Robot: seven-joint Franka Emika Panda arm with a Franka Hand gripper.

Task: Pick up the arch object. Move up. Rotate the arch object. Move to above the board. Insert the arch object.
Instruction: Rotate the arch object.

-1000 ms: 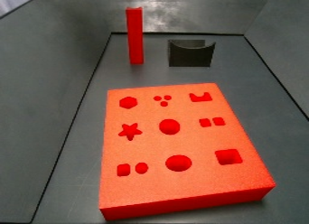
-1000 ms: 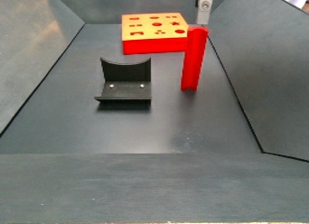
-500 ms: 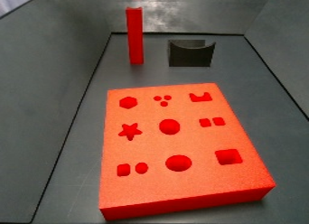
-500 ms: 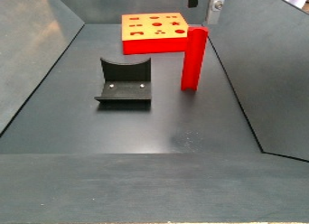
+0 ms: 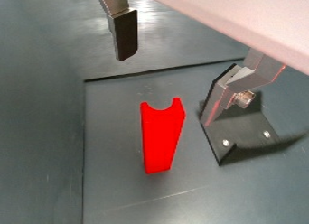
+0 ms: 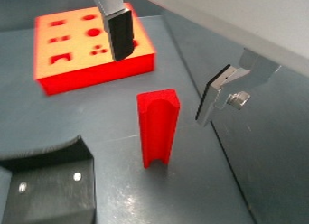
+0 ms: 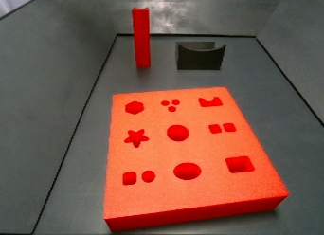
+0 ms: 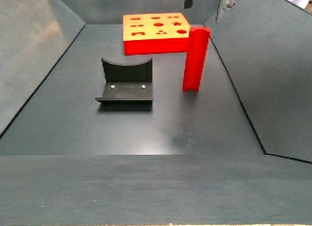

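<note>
Pick-up stage, grasp not yet made. The tall matte bright red arch object (image 5: 161,135) stands upright on the floor, apart from the flat orange-red board (image 6: 90,43). The gripper (image 5: 182,70) hangs above it, jaws wide and empty; next, apparently, a straight descent astride the block.

no readable text, labels, numbers or signs anywhere

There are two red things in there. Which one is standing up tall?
The arch object, the slim red block standing upright beside the dark fixture. The board is the wide slab lying flat, full of cut-outs. The gripper hovers open above the block.
</note>
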